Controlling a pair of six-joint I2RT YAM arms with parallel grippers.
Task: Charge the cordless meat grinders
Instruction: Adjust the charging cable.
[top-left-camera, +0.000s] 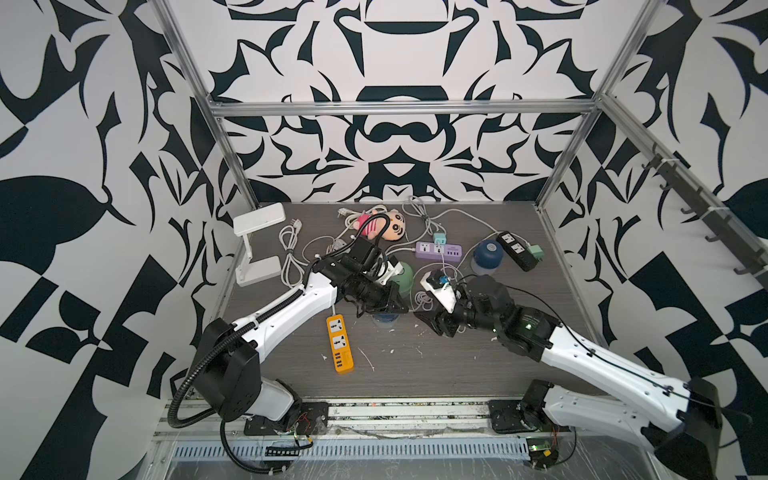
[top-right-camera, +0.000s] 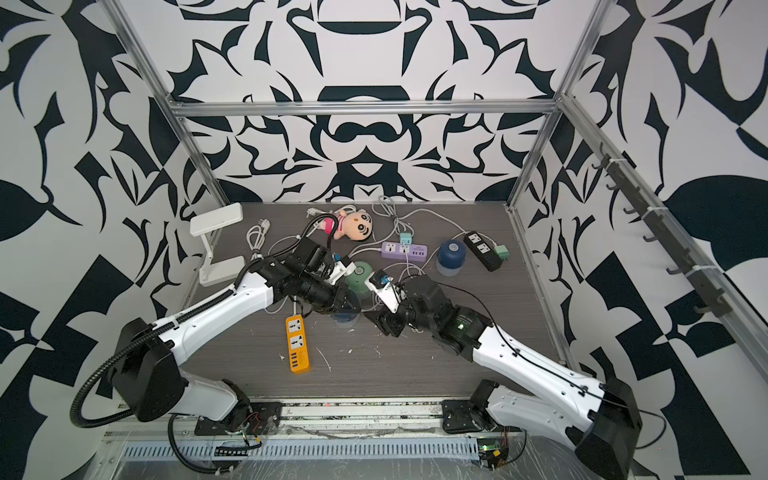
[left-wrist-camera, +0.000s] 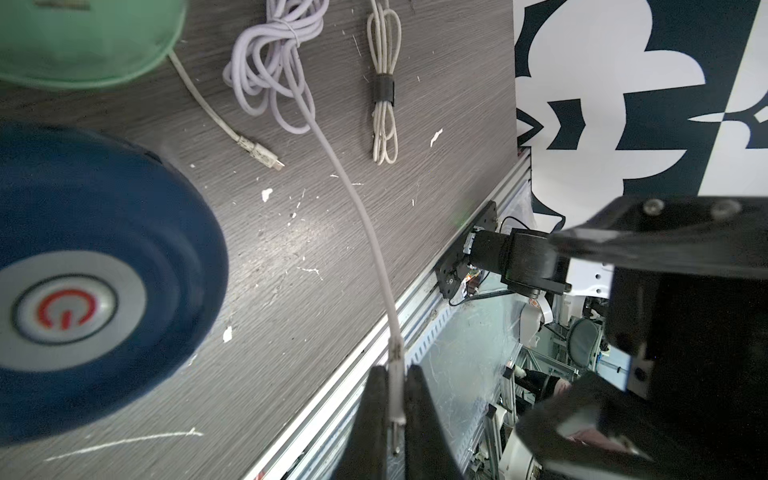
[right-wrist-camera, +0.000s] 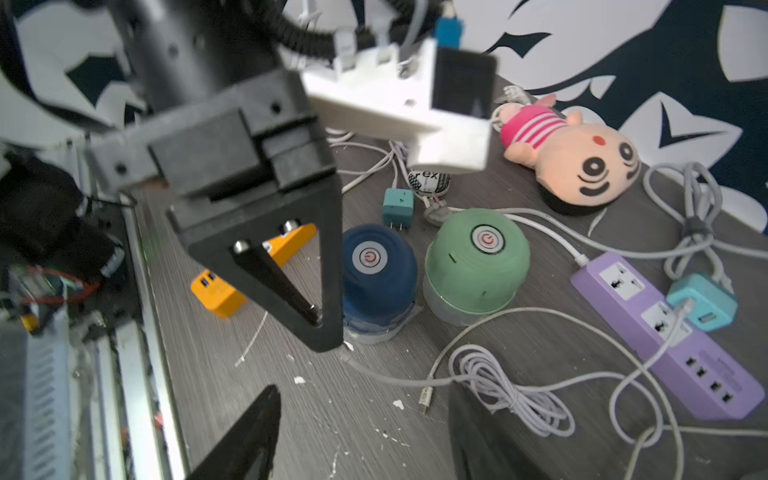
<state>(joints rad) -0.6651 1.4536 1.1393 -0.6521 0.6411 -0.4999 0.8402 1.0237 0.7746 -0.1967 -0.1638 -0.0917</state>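
- Risk: plug (left-wrist-camera: 397, 399) can be twisted out of the pinch if the lilac cable (right-wrist-camera: 511, 386) snags; near dark blue grinder (right-wrist-camera: 376, 266) can be tipped (port not seen).
- Left gripper (left-wrist-camera: 396, 370): clamped on that plug, just beside the grinder.
- Right gripper (right-wrist-camera: 361, 388): spread, nothing held.
- Mint green grinder (right-wrist-camera: 478, 249) is seen just behind; second blue grinder (top-left-camera: 488, 253) far back.

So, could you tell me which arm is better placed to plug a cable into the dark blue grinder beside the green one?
The left, I think. The left gripper is shut on the plug end of a cable, close beside the dark blue grinder. The right gripper is open and holds nothing.
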